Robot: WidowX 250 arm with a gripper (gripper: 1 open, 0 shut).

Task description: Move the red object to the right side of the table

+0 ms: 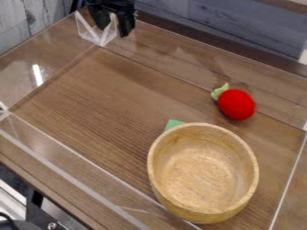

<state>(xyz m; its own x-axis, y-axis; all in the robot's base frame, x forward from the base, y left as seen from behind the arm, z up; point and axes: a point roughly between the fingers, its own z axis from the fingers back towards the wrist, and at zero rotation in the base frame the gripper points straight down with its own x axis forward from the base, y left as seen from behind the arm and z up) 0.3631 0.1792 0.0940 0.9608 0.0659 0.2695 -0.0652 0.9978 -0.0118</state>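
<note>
Pincer [111, 27] at upper left of frame, above the bench's [108, 99] far corner beside a clear wall [93, 32], jaws spread wide, nothing between them. Red toy [236, 103] at right of frame, resting on the bench near the right wall, green leaf toward upper left. Well apart from pincer. Wooden bowl [204, 172] at lower right, just below the toy, not touching it. Small green scrap [175, 124] at bowl's upper left rim.

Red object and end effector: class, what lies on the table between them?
Nothing: in the camera view only bare table stretches from the open end effector to the red object; the wooden bowl sits off that line.
</note>
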